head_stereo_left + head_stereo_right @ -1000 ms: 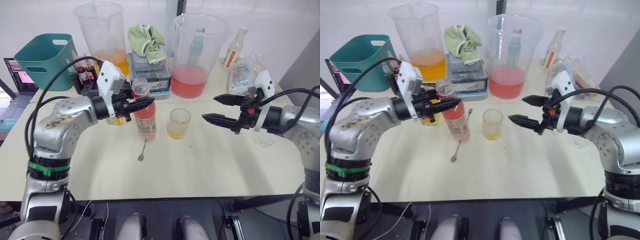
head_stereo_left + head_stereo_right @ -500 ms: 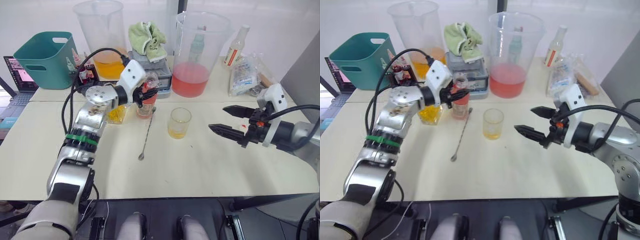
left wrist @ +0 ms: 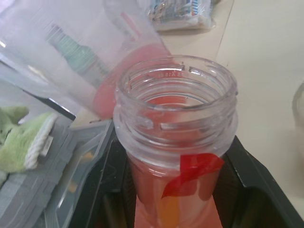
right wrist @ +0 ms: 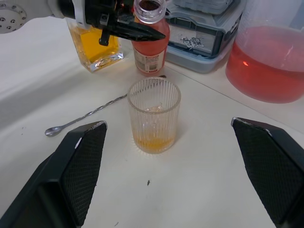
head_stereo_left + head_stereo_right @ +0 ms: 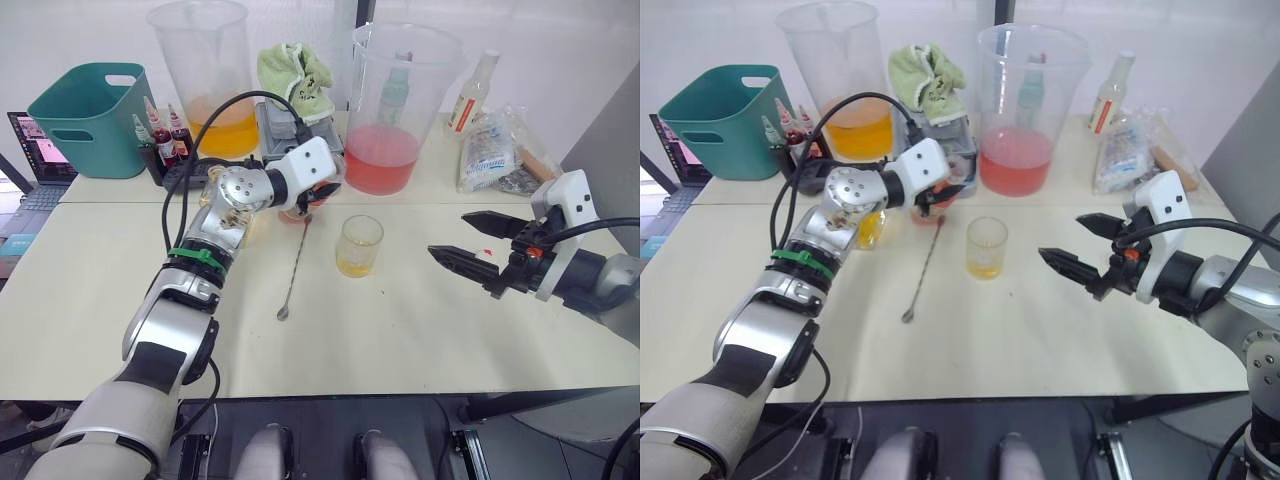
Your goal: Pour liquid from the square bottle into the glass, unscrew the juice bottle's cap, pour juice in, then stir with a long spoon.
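The juice bottle [image 4: 151,51], pink-red with its mouth uncapped, stands upright at the back of the table, and my left gripper [image 5: 308,195] is shut on it. In the left wrist view the juice bottle's open neck [image 3: 175,95] sits between the two black fingers. Just beside it is the square bottle [image 4: 95,45] with yellow liquid. The glass [image 5: 359,245] stands mid-table holding a little yellow liquid. Left of the glass, the long spoon [image 5: 293,270] lies flat on the table. My right gripper [image 5: 448,234] hovers open to the right of the glass. The cap lies on the table to the right.
Two huge beakers stand at the back, one with orange liquid [image 5: 210,75] and one with pink liquid [image 5: 390,110]. Between them is a grey box with a green cloth [image 5: 295,75] on it. A teal bin [image 5: 90,120] sits far left; a pale bottle [image 5: 470,95] and a plastic bag [image 5: 495,150] far right.
My left arm has carried the juice bottle back and away from the glass, down beside the square bottle. The right gripper has drawn back to the right, still open.
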